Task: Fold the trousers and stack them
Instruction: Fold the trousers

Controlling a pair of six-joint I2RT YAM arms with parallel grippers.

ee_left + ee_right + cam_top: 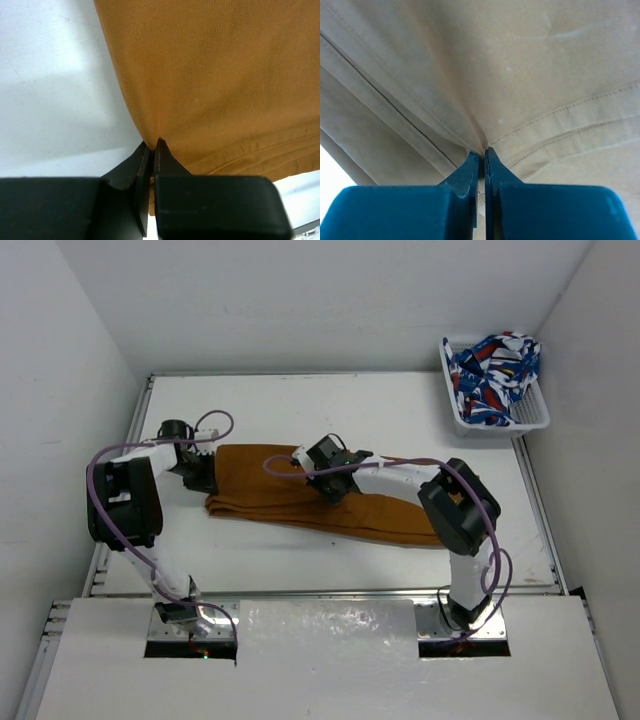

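The mustard-brown trousers (290, 495) lie as a long band across the middle of the table, from left to right. My left gripper (203, 480) is shut on the trousers' left edge; in the left wrist view its black fingertips pinch a pleat of the orange cloth (210, 80) at the gripper (152, 145). My right gripper (330, 488) is shut on the trousers near the middle of the band; in the right wrist view the cloth (485, 60) looks pale, with stitched seams, and is pinched at the gripper (482, 152).
A white basket (535, 420) at the back right holds a blue-red-white patterned cloth (493, 375). Bare white table (330, 405) lies behind and in front of the trousers. Purple cables run along both arms.
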